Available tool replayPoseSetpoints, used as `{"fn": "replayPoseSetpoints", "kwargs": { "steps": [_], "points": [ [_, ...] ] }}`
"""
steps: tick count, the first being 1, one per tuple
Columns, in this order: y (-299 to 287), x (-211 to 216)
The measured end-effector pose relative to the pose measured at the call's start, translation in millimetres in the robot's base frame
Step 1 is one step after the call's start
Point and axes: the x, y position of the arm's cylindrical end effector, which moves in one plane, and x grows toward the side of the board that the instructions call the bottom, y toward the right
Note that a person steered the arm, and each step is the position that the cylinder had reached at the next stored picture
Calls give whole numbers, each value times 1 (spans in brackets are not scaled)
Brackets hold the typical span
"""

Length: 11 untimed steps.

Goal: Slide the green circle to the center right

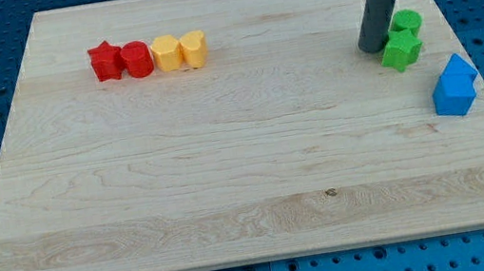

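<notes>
The green circle [408, 21] sits near the board's right edge in the upper part of the view. A green star [400, 49] lies just below it, touching it. My rod comes down from the view's top, and my tip [373, 47] rests on the board just left of the green star, close to or touching it, and below-left of the green circle.
Two blue blocks [455, 84] sit together below the green pair at the right edge. A row at the upper left holds a red star [104, 62], a red block [137, 60], a yellow block [166, 53] and a yellow heart [194, 48]. The wooden board [229, 176] lies on a blue pegboard table.
</notes>
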Motion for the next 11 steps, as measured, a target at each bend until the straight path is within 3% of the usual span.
{"fn": "replayPoseSetpoints", "kwargs": {
  "steps": [2, 3, 8, 10, 11],
  "points": [
    [29, -52],
    [43, -55],
    [76, 21],
    [64, -17],
    [41, 4]
  ]
}}
